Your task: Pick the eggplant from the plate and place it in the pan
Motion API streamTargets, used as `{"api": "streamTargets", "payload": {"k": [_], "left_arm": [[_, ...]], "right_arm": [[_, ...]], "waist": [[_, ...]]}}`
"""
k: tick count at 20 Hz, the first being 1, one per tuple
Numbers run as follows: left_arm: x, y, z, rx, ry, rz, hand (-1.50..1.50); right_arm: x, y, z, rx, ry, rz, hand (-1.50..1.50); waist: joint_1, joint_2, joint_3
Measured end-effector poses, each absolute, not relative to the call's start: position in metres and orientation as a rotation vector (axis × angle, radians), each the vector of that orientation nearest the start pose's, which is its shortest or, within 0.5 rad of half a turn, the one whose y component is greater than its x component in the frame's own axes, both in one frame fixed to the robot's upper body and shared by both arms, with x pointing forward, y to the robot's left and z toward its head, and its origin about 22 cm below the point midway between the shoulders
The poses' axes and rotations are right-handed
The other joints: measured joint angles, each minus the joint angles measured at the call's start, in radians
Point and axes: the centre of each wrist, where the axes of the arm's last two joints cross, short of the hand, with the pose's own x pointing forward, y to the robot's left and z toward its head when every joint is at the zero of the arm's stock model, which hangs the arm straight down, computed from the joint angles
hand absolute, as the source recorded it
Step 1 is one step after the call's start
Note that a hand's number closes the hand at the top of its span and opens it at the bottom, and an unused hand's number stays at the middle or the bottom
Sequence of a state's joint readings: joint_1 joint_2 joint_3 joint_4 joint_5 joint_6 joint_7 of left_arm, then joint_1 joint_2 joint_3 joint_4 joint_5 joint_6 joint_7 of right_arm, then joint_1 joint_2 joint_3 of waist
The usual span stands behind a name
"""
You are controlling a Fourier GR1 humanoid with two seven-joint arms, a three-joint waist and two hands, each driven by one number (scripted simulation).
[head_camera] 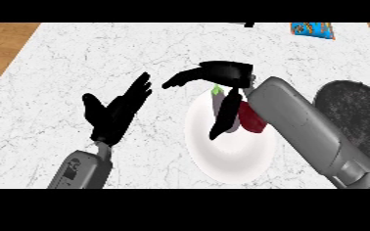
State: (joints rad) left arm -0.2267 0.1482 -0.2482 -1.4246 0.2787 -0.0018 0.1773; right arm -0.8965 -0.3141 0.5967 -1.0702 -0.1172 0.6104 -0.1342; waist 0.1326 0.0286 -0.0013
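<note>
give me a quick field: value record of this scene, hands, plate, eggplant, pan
left hand: open, fingers straight, left of the plate, holding nothing
right hand: over the plate, thumb hanging down in front of the eggplant, fingers spread, not closed on it
plate: white, on the counter
eggplant: on the plate, green stem up, partly hidden by the thumb
red item: on the plate beside the eggplant
pan: dark, right of the plate, partly hidden by the right forearm
blue packet: far edge
</note>
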Motion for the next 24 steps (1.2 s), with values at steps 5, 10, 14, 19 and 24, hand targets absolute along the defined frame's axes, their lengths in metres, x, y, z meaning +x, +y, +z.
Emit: {"api": "streamTargets", "payload": {"k": [5, 10, 14, 19, 24], "left_arm": [[0.282, 0.187, 0.014, -0.295, -1.367, -0.196, 0.0], [0.277, 0.19, 0.012, -0.287, -1.362, -0.178, 0.0], [0.276, 0.198, 0.014, -0.271, -1.362, -0.154, 0.0], [0.268, 0.205, 0.014, -0.251, -1.359, -0.129, 0.0], [0.261, 0.213, 0.008, -0.235, -1.357, -0.104, 0.0]], "right_arm": [[0.379, -0.07, 0.15, 0.372, -1.228, 1.984, -1.5], [0.367, -0.022, 0.162, 0.227, -0.986, 2.341, -1.5], [0.353, 0.005, 0.159, 0.097, -0.812, 2.547, -1.5], [0.343, 0.026, 0.145, -0.012, -0.682, 2.683, -1.5], [0.337, 0.031, 0.13, -0.044, -0.625, 2.727, -1.5]], "waist": [[-0.006, -0.009, -0.001], [-0.031, -0.014, -0.001], [-0.055, -0.017, 0.0], [-0.081, -0.021, 0.0], [-0.105, -0.025, 0.001]]}}
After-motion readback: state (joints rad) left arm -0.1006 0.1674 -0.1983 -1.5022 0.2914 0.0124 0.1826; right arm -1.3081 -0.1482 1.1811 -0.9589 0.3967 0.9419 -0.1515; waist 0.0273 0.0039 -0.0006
